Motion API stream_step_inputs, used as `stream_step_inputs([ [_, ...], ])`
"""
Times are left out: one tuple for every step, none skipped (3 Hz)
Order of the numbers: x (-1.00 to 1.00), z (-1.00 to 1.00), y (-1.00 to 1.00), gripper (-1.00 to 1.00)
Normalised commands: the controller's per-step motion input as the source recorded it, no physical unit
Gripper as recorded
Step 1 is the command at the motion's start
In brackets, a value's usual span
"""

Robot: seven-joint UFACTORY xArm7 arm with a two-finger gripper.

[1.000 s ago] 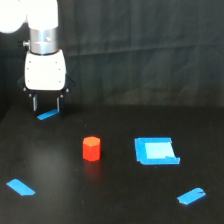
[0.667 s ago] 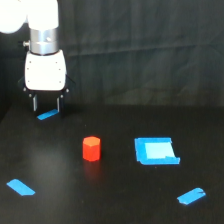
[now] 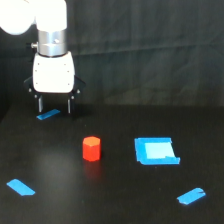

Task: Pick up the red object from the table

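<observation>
Only the end effector visibly moved: end effector [image 3: 54,106] fingers apart, beyond red object [image 3: 91,148]; no legible writing.

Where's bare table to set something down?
Widest bare patch: front of the table, between the left tape strip and right strip. Also bare at the exterior view's right rear, behind the blue square. Tightest: the gap between red object and square, and under the pincer.

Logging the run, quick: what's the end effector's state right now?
End effector: open, empty, away from the red object.
</observation>
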Motion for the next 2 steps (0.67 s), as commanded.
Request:
stream_step_inputs([
  [0.97, 0.13, -0.79, 1.0],
  [0.85, -0.03, -0.86, 0.95],
])
